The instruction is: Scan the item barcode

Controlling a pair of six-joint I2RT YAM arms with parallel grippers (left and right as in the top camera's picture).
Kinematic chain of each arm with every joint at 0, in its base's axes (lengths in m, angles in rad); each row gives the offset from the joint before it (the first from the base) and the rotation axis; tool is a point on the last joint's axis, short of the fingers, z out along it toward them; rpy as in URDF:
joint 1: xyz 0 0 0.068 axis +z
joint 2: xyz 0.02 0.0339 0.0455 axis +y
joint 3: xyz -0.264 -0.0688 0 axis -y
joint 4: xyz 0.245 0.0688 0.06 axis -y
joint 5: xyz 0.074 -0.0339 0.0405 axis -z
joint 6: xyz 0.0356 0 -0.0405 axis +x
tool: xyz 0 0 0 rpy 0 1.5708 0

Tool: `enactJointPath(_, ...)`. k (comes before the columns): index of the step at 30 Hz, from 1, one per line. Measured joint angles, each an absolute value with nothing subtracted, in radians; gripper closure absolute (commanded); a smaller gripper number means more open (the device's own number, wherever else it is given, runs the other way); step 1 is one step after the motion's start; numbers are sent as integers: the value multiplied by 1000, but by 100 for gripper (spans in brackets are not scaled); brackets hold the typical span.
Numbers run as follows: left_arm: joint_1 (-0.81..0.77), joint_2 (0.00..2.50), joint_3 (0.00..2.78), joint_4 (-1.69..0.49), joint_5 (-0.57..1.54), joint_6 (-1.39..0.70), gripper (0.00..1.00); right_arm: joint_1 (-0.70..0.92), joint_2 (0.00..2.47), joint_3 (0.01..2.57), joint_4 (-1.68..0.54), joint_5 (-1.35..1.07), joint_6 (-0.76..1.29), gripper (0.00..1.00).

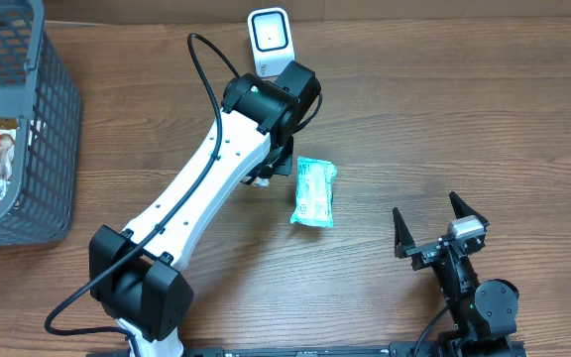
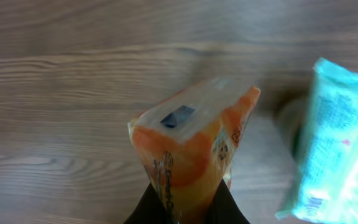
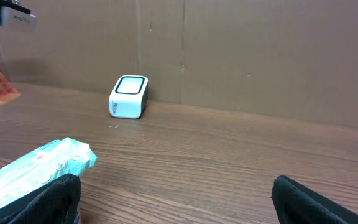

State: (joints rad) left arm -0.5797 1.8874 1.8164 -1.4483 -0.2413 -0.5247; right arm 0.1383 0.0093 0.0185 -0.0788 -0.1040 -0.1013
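Probably light and crinkly, the orange packet (image 2: 191, 149) sits pinched at frame bottom by left gripper (image 2: 188, 206); right gripper (image 1: 426, 205) gapes

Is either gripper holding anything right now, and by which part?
The left gripper pinches the orange packet by one narrow end; the right gripper is open and empty.
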Motion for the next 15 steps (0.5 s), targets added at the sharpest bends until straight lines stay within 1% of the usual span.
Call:
enactJointPath(4,-580,1887,1774,-1439,-320,-564,96,138,9,19,-79,-104,-102,0)
enactJointPath(7,-580,1887,1701,-1382,-356,-586,96,138,9,19,-78,-104,-102,0)
enactJointPath(12,-580,1889,1521,-1237,-380,-608,96,138,9,19,-78,-104,-101,0)
enactJointPath(15,-580,1893,1398,-1104,-387,-613,96,138,9,19,-78,-104,-102,0)
